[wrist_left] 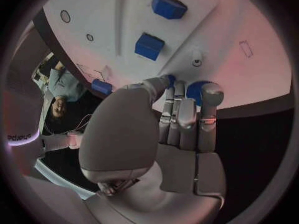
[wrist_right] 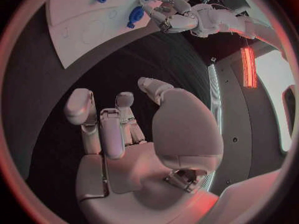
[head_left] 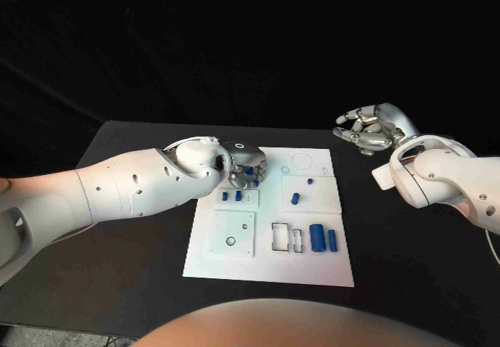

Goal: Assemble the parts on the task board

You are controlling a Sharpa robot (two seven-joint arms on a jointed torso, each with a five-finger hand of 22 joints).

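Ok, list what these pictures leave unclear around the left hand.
- Head view: the left hand covers the board spot beneath it.
- Left wrist view: the fingers half hide a blue part; whether it is gripped is unclear.
- Right wrist view: the task board is cut by the rim.

You cannot tell whether the left robot hand [head_left: 246, 173] holds a part; its fingers [wrist_left: 177, 115] hide the blue piece [wrist_left: 198, 91].
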